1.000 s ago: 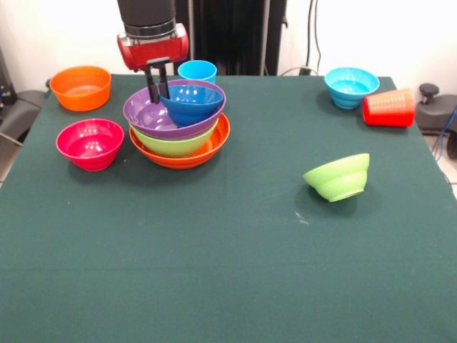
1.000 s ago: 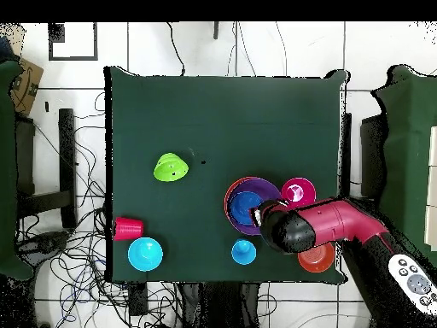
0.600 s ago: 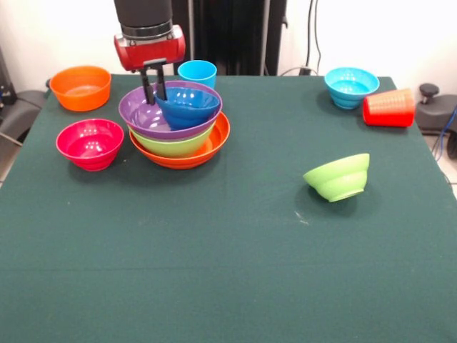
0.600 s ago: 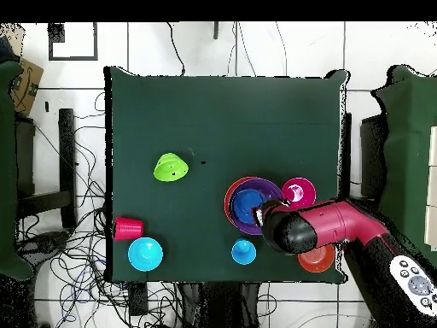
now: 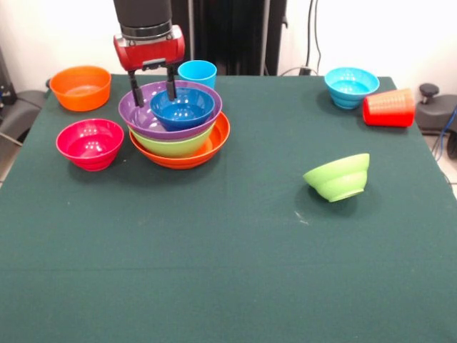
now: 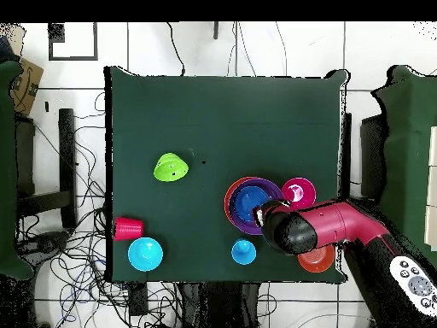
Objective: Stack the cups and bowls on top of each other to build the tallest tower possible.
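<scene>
**Dark blue bowl sits in the tower, pincer spread above it**

I see the black two-fingered pincer (image 5: 152,84) spread wide over the tower (image 5: 178,125), holding nothing. One finger hangs inside the glossy purple plastic bowl's (image 5: 143,114) rim, the other dips at the small glossy dark blue plastic bowl's (image 5: 183,108) far edge. That blue bowl sits level, nested inside the purple one.

Your tower (image 5: 178,127): dark blue bowl (image 5: 183,108) sits level, nested in purple, lime and orange bowls.
</scene>
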### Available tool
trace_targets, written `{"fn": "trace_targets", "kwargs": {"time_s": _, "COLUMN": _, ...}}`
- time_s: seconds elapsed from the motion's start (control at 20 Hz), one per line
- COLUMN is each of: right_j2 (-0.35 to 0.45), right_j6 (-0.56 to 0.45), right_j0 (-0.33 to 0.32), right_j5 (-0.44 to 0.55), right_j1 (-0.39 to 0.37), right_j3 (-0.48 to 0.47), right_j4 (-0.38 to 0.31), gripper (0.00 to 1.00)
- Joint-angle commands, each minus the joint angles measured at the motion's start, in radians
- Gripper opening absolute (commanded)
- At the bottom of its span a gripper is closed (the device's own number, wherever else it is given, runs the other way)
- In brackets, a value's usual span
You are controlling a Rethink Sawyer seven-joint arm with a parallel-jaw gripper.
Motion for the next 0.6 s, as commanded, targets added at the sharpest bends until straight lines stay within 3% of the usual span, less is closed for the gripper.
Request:
{"fn": "trace_targets", "kwargs": {"time_s": 0.05, "right_j2": -0.061, "right_j6": -0.024, "right_j0": 0.057, "right_j5": -0.024, "right_j1": 0.016, "right_j3": -0.05, "right_j4": -0.083, "gripper": 1.0}}
{"fn": "trace_targets", "kwargs": {"time_s": 0.25, "right_j2": -0.063, "right_j6": -0.022, "right_j0": 0.066, "right_j5": -0.014, "right_j1": 0.001, "right_j3": -0.062, "right_j4": -0.078, "gripper": 1.0}}
{"fn": "trace_targets", "kwargs": {"time_s": 0.45, "right_j2": 0.023, "right_j6": -0.124, "right_j0": -0.017, "right_j5": 0.024, "right_j1": -0.091, "right_j3": 0.002, "right_j4": 0.017, "gripper": 1.0}}
{"fn": "trace_targets", "kwargs": {"time_s": 0.6, "right_j2": 0.055, "right_j6": -0.128, "right_j0": -0.037, "right_j5": 0.033, "right_j1": -0.163, "right_j3": 0.055, "right_j4": 0.061, "gripper": 1.0}}
